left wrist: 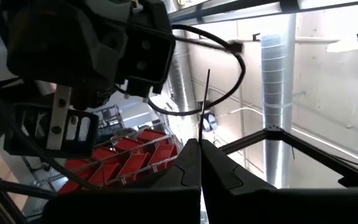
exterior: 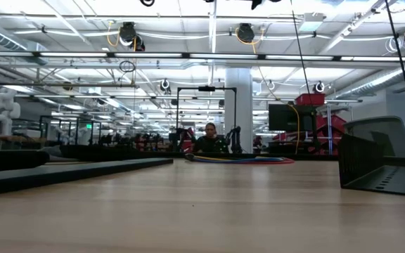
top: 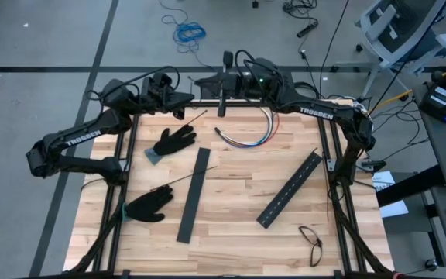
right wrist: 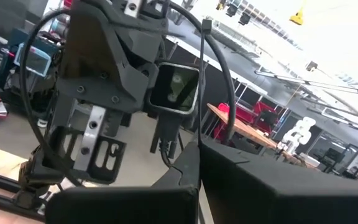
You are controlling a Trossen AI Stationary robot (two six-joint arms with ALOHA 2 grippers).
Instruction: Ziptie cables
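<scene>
Cables (top: 248, 136) on table's far edge, well apart from both closed fingers, left gripper (top: 183, 113), right gripper (top: 221, 108)

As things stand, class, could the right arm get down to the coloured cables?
Probably yes: the cables lie bare on the table's far side, near the right end effector, with nothing on top of them. It is shut and must open first.

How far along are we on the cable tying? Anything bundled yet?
Nothing looks done: the cables lie loose in a curve at the table's far edge, with no tie seen around them. A ziptie is in each hand: the left gripper and right gripper are shut and parked at the back. Two zipties lie untouched near the gloves. The whole tying job remains.
</scene>
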